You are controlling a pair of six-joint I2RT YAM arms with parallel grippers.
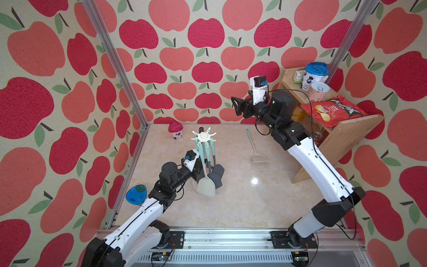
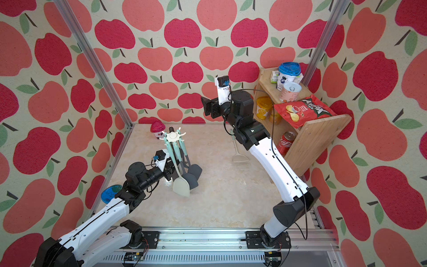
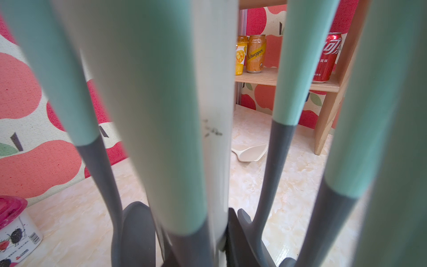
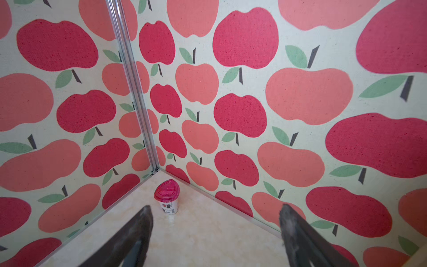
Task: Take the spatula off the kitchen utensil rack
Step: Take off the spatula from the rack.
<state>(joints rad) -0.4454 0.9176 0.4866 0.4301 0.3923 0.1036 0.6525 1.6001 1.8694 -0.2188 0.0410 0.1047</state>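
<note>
Right wrist view shows the right end effector (image 4: 216, 208) wide apart and empty. The left end effector (image 1: 198, 173) is by the rack (image 1: 204, 136); it most likely grips something there. The spatula (image 1: 258, 158) lies on the desk (image 1: 242, 196), apart from the rack. It looks light; its stiff handle seems best to hold.

Light: bright, even and diffuse in every view; colours saturated.
Glare: white hotspot on the glossy desk (image 1: 254, 180), in both top views.
Shadows: soft, faint, pooled under the hanging utensils (image 1: 209, 182).
Out of focus: utensil handles (image 3: 159, 115) close to the left wrist lens; Schweppes can (image 3: 256, 54) behind is crisp.
Right wrist: right gripper (image 4: 216, 208) jaws soft-edged; wallpaper (image 4: 300, 92) sharp.
Distortion: frame posts (image 2: 93, 60) lean outward in both top views.
</note>
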